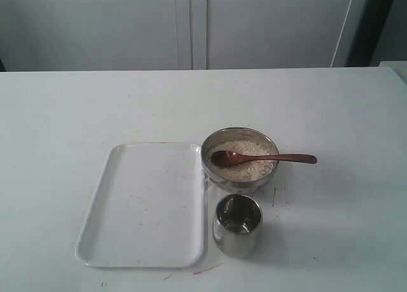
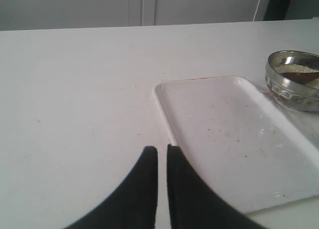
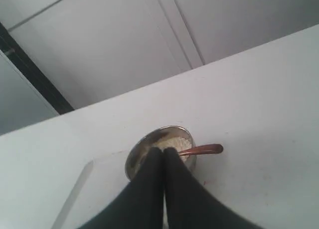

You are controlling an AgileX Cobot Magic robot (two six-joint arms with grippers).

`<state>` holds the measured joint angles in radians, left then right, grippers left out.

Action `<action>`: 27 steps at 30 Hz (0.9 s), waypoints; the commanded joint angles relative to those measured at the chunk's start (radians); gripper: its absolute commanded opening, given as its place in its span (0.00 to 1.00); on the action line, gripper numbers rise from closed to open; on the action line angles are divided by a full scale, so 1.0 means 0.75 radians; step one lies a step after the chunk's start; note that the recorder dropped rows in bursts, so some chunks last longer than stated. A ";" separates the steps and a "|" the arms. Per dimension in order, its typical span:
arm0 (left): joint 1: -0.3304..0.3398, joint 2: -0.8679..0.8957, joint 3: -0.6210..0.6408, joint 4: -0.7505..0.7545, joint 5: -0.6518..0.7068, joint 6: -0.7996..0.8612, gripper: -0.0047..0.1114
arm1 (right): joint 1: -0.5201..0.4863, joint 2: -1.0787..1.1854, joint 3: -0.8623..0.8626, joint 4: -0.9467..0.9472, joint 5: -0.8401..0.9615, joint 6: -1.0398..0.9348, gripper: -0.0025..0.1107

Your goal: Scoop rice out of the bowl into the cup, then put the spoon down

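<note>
Bowl (image 1: 240, 182) was shiny steel, wall mirror-like w/ reflections. Cup (image 1: 237, 233) was the same polished steel, glossy inside & out. Spoon (image 1: 267, 158) was dark red-brown wood, smooth, slight sheen. Rice (image 1: 245, 169) looked matt, grainy, off-white. Tray (image 1: 146, 203) looked like white plastic, smooth, semi-gloss, w/ fine specks & scuffs. Table (image 1: 76, 107) was white, matt, smooth, w/ faint red marks nr cup.

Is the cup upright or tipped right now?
Upright: the cup stands on its base near the bowl, mouth up, with only bare steel showing inside.
</note>
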<state>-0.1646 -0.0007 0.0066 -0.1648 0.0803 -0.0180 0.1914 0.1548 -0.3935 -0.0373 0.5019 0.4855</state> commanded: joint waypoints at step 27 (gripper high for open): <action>-0.010 0.001 -0.009 -0.008 -0.005 -0.001 0.16 | -0.226 1.722 -1.164 0.239 0.834 -1.161 0.02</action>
<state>-0.1646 -0.0007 0.0066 -0.1648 0.0803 -0.0180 0.0812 1.4356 -1.2614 0.1292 1.1194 -0.3379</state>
